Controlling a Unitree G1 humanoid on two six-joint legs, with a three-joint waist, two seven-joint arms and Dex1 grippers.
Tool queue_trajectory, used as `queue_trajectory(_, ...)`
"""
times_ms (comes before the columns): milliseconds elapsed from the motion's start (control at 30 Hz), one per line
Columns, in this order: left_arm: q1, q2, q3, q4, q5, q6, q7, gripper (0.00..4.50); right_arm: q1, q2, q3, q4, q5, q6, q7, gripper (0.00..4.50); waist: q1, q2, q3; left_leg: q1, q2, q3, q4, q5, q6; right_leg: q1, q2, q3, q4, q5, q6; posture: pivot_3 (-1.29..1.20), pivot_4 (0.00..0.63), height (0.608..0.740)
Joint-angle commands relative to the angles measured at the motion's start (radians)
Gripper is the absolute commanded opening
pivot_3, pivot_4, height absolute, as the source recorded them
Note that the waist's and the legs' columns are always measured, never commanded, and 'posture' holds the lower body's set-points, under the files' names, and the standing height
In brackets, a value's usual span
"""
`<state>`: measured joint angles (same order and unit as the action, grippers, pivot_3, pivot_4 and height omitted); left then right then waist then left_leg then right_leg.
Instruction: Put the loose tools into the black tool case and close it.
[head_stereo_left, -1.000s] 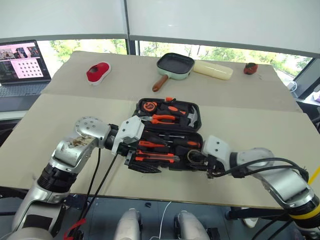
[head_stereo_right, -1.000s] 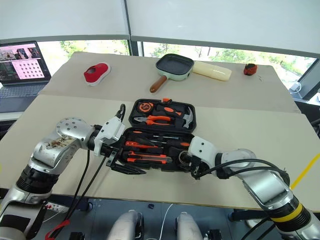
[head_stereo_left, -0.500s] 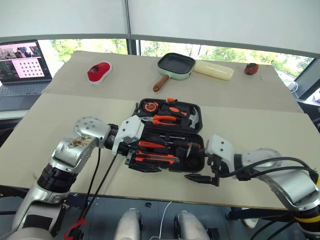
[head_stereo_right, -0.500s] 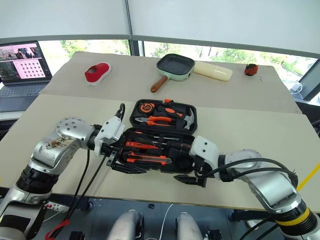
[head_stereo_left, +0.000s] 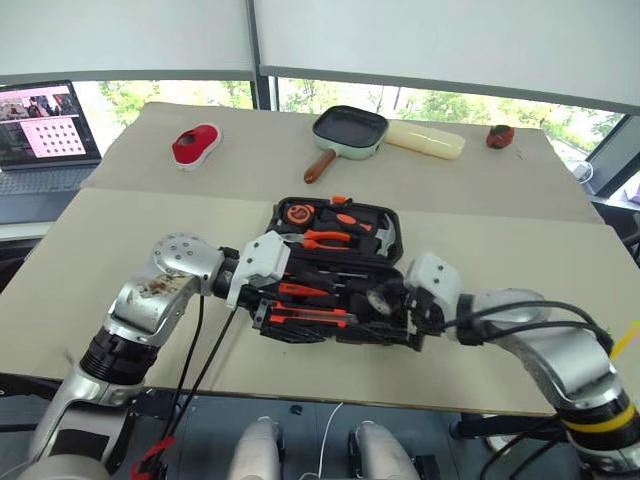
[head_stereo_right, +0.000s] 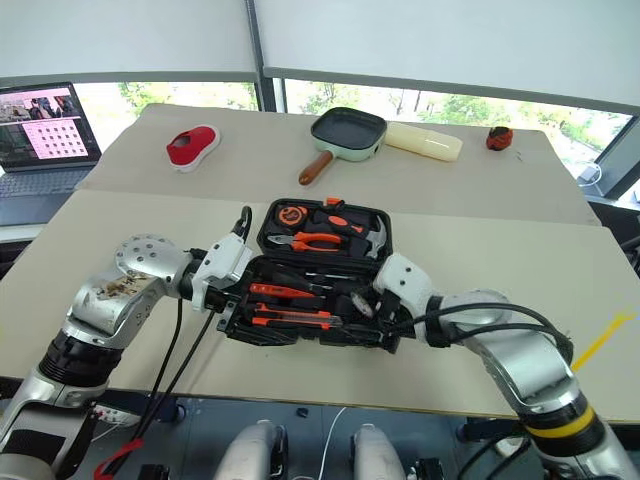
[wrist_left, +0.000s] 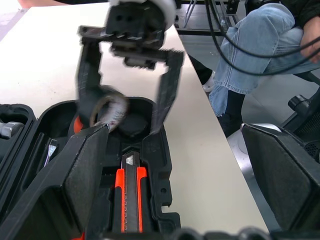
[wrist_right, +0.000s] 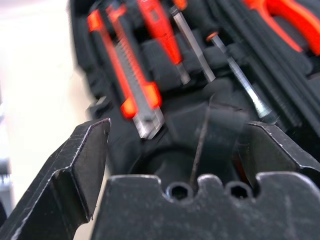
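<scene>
My right gripper (wrist_left: 131, 75) hangs with its black fingers spread around the small greyish roll of tape (wrist_left: 106, 108), over the round recess at the right end of the open black textured plastic tool case (head_stereo_left: 340, 275). My left gripper (head_stereo_left: 268, 322) stands wide open at the case's left end, beside the orange-and-black utility knife (wrist_left: 129, 192) lying in its slot.

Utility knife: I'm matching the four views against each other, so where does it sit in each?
Left eye: knife in the case's near row, towards the left.
Right eye: same near row.
Left wrist: in its recess, blade end towards the tape.
Right wrist: along the case's outer edge.
Shared landmark: the open black case.
</scene>
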<state>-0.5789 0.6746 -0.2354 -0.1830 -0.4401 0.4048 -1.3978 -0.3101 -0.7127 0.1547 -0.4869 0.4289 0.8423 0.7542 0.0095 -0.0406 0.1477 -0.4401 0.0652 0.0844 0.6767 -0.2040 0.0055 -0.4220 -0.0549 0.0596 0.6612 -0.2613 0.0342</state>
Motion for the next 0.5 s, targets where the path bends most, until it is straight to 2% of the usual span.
queue_trajectory(33,-0.009,0.005,0.003,-0.002,0.013,-0.036,-0.011,4.50,-0.019,0.010,-0.049,0.000,0.026,0.029,-0.017,3.16,0.002,0.000,0.000,0.000,0.000,0.000,0.000,0.000,0.000,0.000,0.000,0.000,0.000,0.000,0.000,0.00,0.150,0.740)
queue_trajectory(67,-0.008,0.006,0.004,0.000,0.014,-0.037,-0.013,4.50,-0.021,0.010,-0.055,-0.004,0.036,0.037,-0.016,2.68,0.002,0.000,0.000,0.000,0.000,0.000,0.000,0.000,0.000,0.000,0.000,0.000,0.000,0.000,0.000,0.00,0.150,0.740)
queue_trajectory(167,-0.003,0.009,0.007,0.004,0.017,-0.044,-0.017,4.50,-0.025,-0.005,-0.075,-0.035,0.070,0.060,0.000,1.77,0.000,0.000,0.000,0.000,0.000,0.000,0.000,0.000,0.000,0.000,0.000,0.000,0.000,0.000,0.000,0.00,0.150,0.740)
queue_trajectory(267,0.003,0.012,0.008,0.004,0.020,-0.050,-0.019,4.50,-0.023,-0.041,-0.088,-0.075,0.101,0.070,0.038,0.67,0.000,0.000,0.000,0.000,0.000,0.000,0.000,0.000,0.000,0.000,0.000,0.000,0.000,0.000,0.000,0.00,0.150,0.740)
queue_trajectory(500,0.002,0.011,0.010,0.004,0.023,-0.052,-0.018,4.50,0.008,-0.147,-0.053,-0.140,0.091,0.019,0.117,0.58,0.000,0.000,0.000,0.000,0.000,0.000,0.000,0.000,0.000,0.000,0.000,0.000,0.000,0.000,0.000,0.00,0.150,0.740)
